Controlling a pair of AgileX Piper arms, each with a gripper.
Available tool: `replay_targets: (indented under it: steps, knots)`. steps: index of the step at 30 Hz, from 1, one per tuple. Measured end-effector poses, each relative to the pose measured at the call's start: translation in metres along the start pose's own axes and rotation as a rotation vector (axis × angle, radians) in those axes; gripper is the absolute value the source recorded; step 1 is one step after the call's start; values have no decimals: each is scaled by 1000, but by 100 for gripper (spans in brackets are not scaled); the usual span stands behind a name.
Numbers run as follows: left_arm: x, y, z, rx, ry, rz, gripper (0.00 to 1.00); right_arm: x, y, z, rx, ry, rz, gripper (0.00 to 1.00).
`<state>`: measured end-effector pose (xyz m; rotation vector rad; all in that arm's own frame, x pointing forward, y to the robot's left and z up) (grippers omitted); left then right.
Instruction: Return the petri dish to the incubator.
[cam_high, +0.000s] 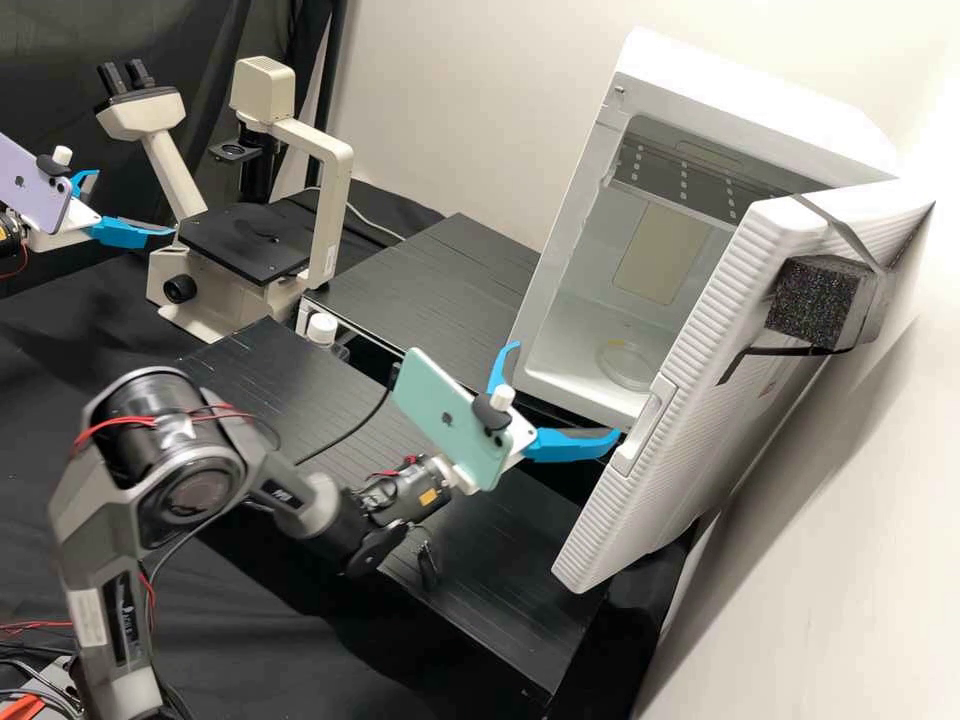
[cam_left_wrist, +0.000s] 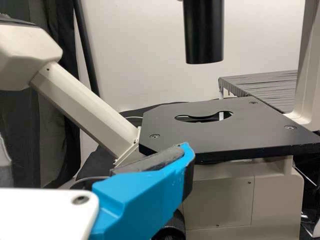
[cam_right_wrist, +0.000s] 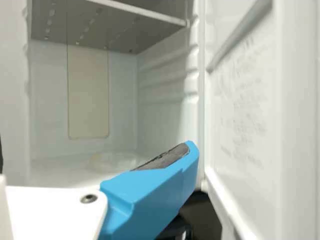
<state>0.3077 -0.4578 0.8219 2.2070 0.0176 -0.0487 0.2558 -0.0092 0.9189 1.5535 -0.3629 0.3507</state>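
Petri dish (cam_high: 628, 364) lay on incubator floor (cam_high: 572, 350), inside front edge (cam_high: 575, 398). Right pincer (cam_high: 567, 390), spread open, empty, probably needed to back off straight, then nudge door (cam_high: 700, 330) gently.

ribbed plastic incubator door (cam_high: 705, 450)

The incubator (cam_high: 760, 95) stands open: the way in runs under the shelf (cam_high: 680, 180), left of the swung-out door (cam_high: 718, 300), above the petri dish (cam_high: 628, 364) on the floor. At far left, the microscope (cam_high: 250, 240) blocks passage.
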Motion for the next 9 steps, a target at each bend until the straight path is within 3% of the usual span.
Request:
replay_targets:
  steps: [5, 9]
  knots:
    - [0, 0, 0, 0, 0, 0, 100, -40, -9, -7, 104, -8, -64, 100]
    - [0, 0, 0, 0, 0, 0, 100, -64, -16, -12, 166, -3, -115, 100]
